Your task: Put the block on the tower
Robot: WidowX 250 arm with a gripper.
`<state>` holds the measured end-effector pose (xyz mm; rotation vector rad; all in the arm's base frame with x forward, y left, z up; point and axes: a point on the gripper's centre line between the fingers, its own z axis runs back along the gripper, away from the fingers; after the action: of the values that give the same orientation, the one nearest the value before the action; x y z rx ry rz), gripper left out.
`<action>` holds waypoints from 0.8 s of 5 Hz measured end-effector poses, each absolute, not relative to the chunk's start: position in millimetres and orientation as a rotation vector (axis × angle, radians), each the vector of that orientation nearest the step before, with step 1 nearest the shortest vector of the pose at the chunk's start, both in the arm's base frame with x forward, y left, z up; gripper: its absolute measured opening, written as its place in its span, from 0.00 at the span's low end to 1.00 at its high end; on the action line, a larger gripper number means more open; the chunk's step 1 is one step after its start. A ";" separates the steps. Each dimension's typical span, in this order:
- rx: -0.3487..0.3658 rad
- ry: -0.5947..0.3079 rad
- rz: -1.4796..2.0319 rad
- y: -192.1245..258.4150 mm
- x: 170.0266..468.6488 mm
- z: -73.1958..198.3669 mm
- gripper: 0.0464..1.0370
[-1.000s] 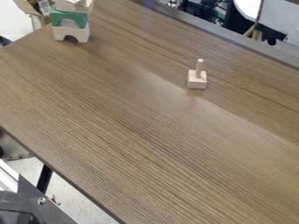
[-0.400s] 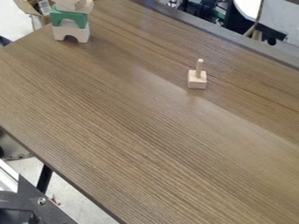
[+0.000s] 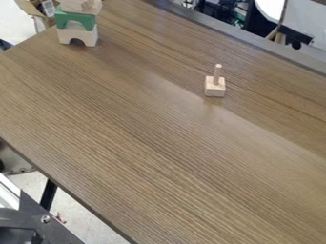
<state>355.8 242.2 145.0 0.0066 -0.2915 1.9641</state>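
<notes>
Near the top left corner of the camera view, a tower of toy blocks (image 3: 76, 24) stood on the brown wood-grain desk (image 3: 159, 133). At the bottom was a white arch-shaped block (image 3: 88, 38), standing up on its two feet, with its round gap low down. A green arch-shaped block (image 3: 64, 18) sat right on top of it. Over the green one were pale, wood-coloured top pieces (image 3: 79, 5), and the upper edge of the view cut them off. It was not clear which block was the one for the tower, or if it was one of those top pieces.

Over to the right, well apart from the tower, was a small, pale wooden block (image 3: 215, 89). It sat flat on the desk, and a thin, round wooden stick (image 3: 218, 74) stood straight up from it. As for the gripper, you could not tell if it was squeezed tight, let go, or had a block in it.

Down at the bottom left, past the edge of the desk, were a dark flat plate with a screw in it (image 3: 54, 231), a black leg (image 3: 48, 194) and some pale floor (image 3: 79, 214). Up at the top left, behind the tower, was a brown cardboard box (image 3: 28, 7).
</notes>
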 end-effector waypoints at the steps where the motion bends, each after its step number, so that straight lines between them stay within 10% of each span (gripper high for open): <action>1: 0.019 -0.274 1.974 246.5 356.8 136.8 0.52; 4: 0.042 -0.267 2.015 262.5 355.5 133.9 0.52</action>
<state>355.5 262.5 133.9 0.0423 -0.2668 2.0147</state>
